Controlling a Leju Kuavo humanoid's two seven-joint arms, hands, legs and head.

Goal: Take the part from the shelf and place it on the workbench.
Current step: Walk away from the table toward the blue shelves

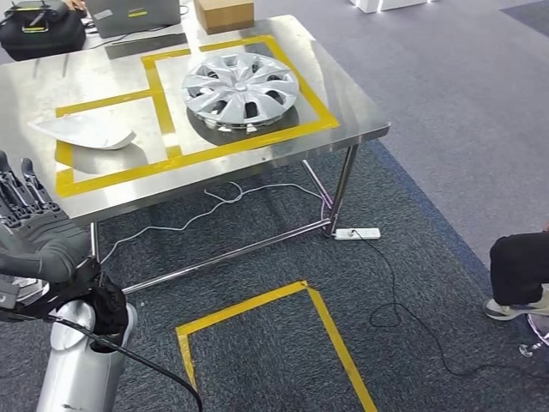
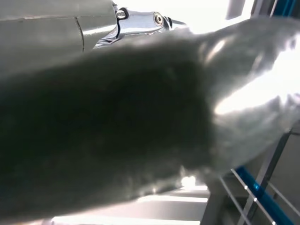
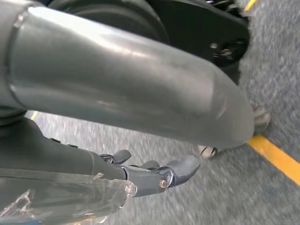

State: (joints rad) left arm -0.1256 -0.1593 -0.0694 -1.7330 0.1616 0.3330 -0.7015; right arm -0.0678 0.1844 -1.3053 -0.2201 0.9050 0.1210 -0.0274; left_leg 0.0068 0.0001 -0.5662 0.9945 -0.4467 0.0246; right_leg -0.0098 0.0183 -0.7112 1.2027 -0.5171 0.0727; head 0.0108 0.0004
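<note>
1. The part (image 1: pixel 87 131), a pale, thin, curved panel, lies flat inside the yellow tape (image 1: pixel 194 159) box near the left edge of the steel tabletop (image 1: pixel 26 94). Judging by that, it looks already set down.
2. It appears light and slightly flexible, a moulded shell with a smooth, probably slippery skin. Its thin edges would likely flex or scratch under a hard squeeze. The surest hold is probably across its broad middle, with fingers under the raised curved rim and the thumb on top, rather than at the tapering tip.
3. A silver wheel cover (image 1: pixel 239 88) sits in the neighbouring taped box toward the right edge, well apart from the part.
4. The left robot hand (image 1: pixel 33 227) is raised just off the near-left corner, its dark fingers straight, spread and holding nothing.
5. The right robot hand (image 3: pixel 152 176) hangs over the grey carpet beside a yellow floor line, its fingers loosely extended and unladen.
6. A cardboard box (image 1: pixel 223 13) and a black bag (image 1: pixel 42 30) stand at the far edge. A power strip (image 1: pixel 357 233) lies on the floor by the right-hand leg, and a person's shoe (image 1: pixel 511 307) shows nearby.
</note>
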